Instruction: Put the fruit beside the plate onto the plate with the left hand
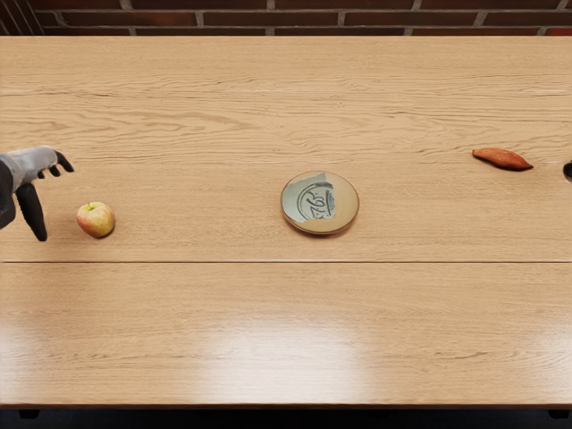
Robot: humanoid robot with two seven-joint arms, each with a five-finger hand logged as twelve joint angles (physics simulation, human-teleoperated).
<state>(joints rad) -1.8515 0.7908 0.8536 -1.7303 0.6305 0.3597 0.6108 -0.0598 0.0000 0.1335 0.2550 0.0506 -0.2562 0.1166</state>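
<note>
A yellow-red apple (96,219) lies on the wooden table at the far left. A small round plate (320,202) with a dark pattern sits near the table's middle, well to the right of the apple. My left hand (42,192) enters from the left edge, just left of the apple and apart from it, with its fingers spread and nothing held. At the right edge only a dark tip of the right hand (567,171) shows.
An orange-brown sweet potato (502,159) lies at the far right of the table. A brick wall (286,16) runs behind the table's far edge. The light wooden table (286,331) stretches wide in front.
</note>
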